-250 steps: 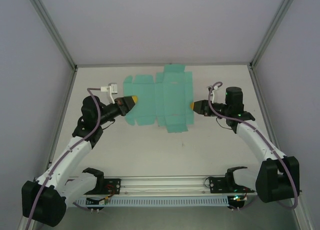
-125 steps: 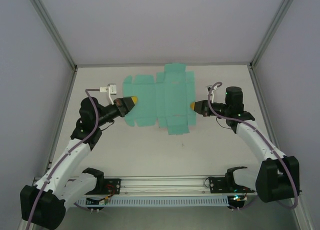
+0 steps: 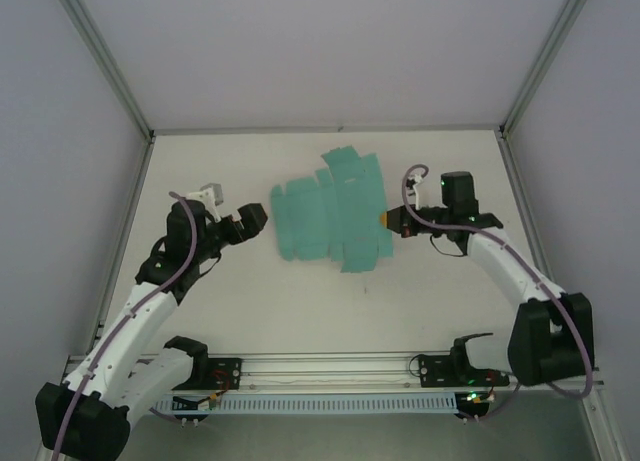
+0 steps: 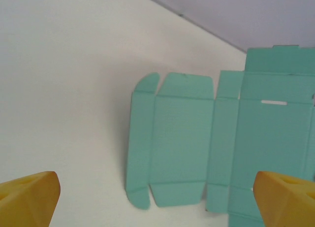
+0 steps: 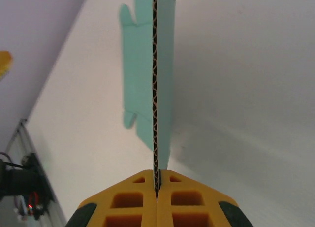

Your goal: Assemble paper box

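Top external view: my right arm reaches in from the right side of the table (image 3: 300,301), elbow bent. The right gripper (image 3: 388,219) is clamped on the right edge of the paper box (image 3: 330,216), a flat teal die-cut sheet spread unfolded mid-table, toward the far side. My left arm bends at the left. The left gripper (image 3: 255,217) sits near the sheet's left edge but apart from it, jaws spread and holding nothing. Bare tabletop lies open in front of the sheet and to its left. The right wrist view shows the sheet edge-on, its corrugated core pinched between my yellow fingers (image 5: 133,197). The left wrist view shows creases, rounded flaps (image 4: 146,82) and a slot (image 4: 273,103).
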Robot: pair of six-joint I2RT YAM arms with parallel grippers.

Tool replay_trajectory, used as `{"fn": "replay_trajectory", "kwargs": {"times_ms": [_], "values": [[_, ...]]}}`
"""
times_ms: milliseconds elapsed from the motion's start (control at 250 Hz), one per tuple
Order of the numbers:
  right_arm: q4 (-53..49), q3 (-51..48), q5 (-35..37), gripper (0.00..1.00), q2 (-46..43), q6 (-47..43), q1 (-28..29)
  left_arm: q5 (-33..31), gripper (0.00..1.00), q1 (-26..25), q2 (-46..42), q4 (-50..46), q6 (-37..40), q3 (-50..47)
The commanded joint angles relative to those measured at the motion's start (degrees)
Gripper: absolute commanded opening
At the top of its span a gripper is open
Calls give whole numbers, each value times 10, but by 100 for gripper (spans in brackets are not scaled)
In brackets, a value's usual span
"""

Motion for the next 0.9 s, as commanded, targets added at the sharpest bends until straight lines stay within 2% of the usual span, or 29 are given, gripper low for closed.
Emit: {"fn": "replay_trajectory", "kwargs": {"times_ms": [0,260,443,547,679,898], "values": [[-83,54,81,0,50,-91,18,-47,100,-1,16,-55,19,24],[-60,128,454,0,133,-273,146,-6,100,-2,61,-28,16,30],[96,99,646,0,163,-412,234,37,100,-1,106,11,3,33],[208,68,716,0,181,-481,273,75,100,-1,130,39,-3,53],[342,19,735,0,184,-542,305,110,100,-2,168,52,-15,100],[385,-5,738,0,183,-546,333,176,100,-7,273,45,-48,205]]}}
